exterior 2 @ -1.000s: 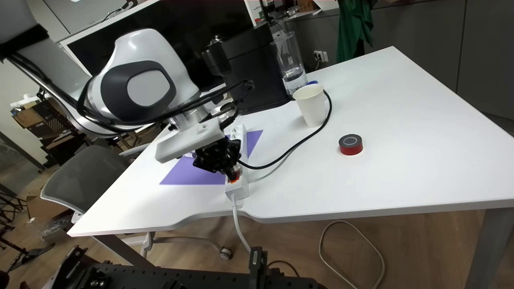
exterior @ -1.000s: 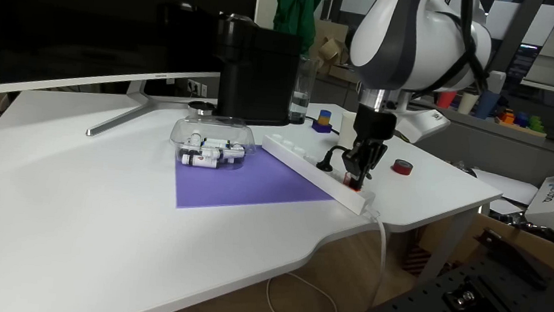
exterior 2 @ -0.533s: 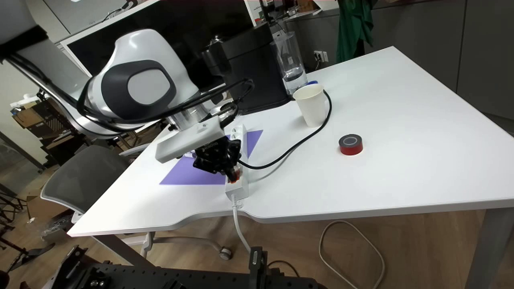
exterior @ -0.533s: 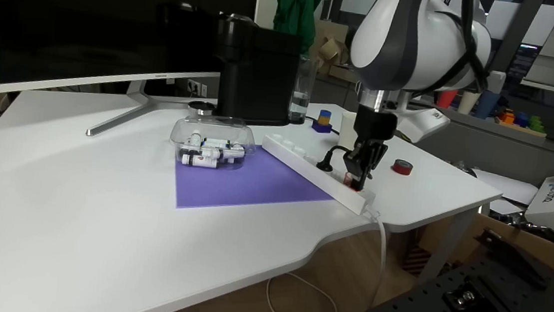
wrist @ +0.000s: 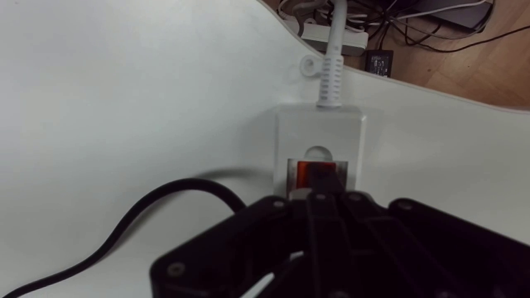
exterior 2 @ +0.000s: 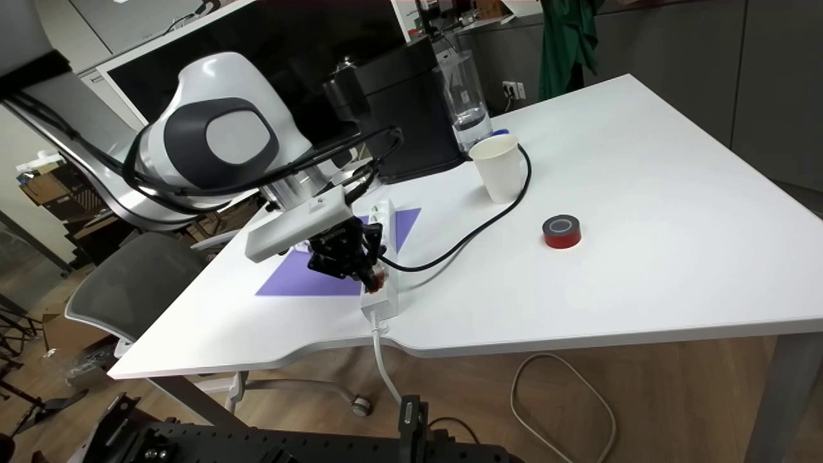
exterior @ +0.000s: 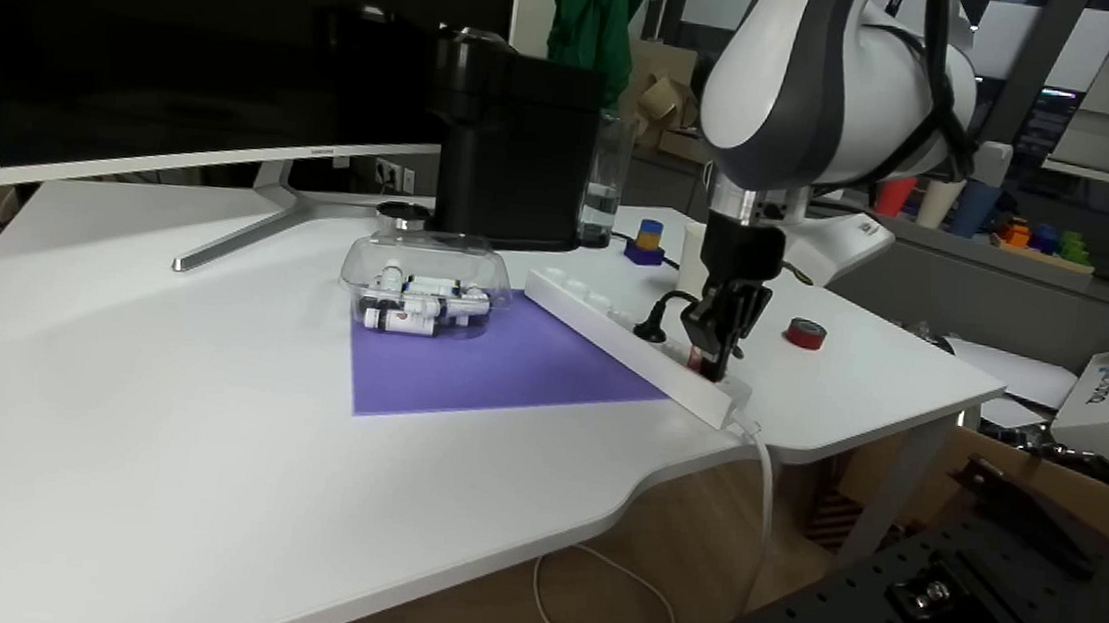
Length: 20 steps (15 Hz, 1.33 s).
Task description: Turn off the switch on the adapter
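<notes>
The adapter is a long white power strip (exterior: 612, 341) lying on the table; it also shows in an exterior view (exterior 2: 380, 309) and in the wrist view (wrist: 319, 128). Its red-orange switch (wrist: 303, 174) sits near the cable end and is partly covered by my fingers in the wrist view. It shows as a small reddish patch in both exterior views (exterior: 695, 361) (exterior 2: 379, 280). My gripper (wrist: 325, 171) points down with its fingers together, holding nothing. The fingertips rest on or right over the switch (exterior: 713, 371); contact is hard to tell.
A black plug (exterior: 651, 328) with a black cable (exterior 2: 450, 252) sits in the strip beside the gripper. A paper cup (exterior 2: 498, 170), a tape roll (exterior 2: 561, 231), a purple mat (exterior: 489, 371) and a clear box (exterior: 426, 285) are on the table. The table edge is near the strip's cable end.
The bright orange-red glow at the switch has dimmed. The arm has shifted slightly, with the fingertips still at the switch. The strip has not moved.
</notes>
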Each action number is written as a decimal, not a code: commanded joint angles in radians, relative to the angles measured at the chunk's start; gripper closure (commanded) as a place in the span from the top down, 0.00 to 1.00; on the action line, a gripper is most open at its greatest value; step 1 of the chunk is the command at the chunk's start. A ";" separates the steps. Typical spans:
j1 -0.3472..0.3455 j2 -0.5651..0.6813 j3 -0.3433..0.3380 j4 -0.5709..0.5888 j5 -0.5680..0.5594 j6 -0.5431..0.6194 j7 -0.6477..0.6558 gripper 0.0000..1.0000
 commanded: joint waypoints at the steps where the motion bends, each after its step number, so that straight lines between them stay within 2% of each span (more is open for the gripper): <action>1: 0.099 0.058 -0.078 0.021 -0.062 0.013 0.152 0.00; 2: 0.128 0.062 -0.105 0.025 -0.084 0.012 0.186 0.00; 5: 0.150 0.012 -0.105 0.003 -0.080 -0.018 0.221 0.00; 10: 0.148 -0.148 -0.091 -0.055 -0.076 -0.067 0.222 0.00; 11: 0.143 -0.194 -0.084 -0.066 -0.075 -0.098 0.226 0.19; 14: 0.116 -0.319 -0.050 -0.086 -0.091 -0.173 0.243 0.39; 20: 0.072 -0.529 0.054 -0.089 0.020 -0.393 0.221 0.80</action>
